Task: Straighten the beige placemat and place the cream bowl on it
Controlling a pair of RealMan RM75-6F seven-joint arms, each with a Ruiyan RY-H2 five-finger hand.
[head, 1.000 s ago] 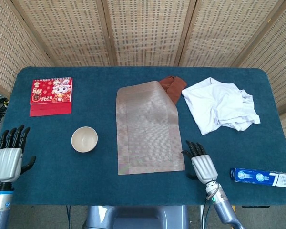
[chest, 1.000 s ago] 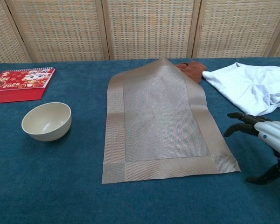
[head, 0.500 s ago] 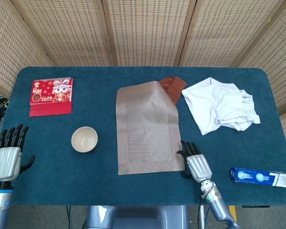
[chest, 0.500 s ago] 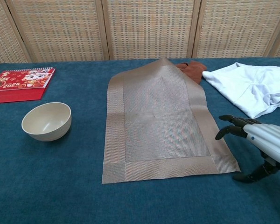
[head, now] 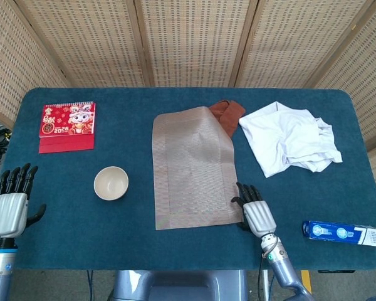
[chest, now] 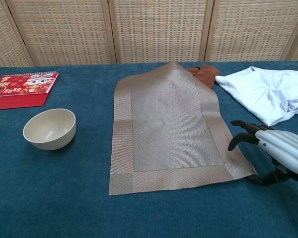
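R hand [chest: 280, 157] open, fingers spread, at placemat [chest: 169, 126] near corner; bowl [chest: 49, 129] apart.

woven screen panels [head: 194, 37], blue table [head: 81, 213]

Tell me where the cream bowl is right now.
In the head view the cream bowl sits on the table's left side, just left of the beige placemat and below the red calendar.
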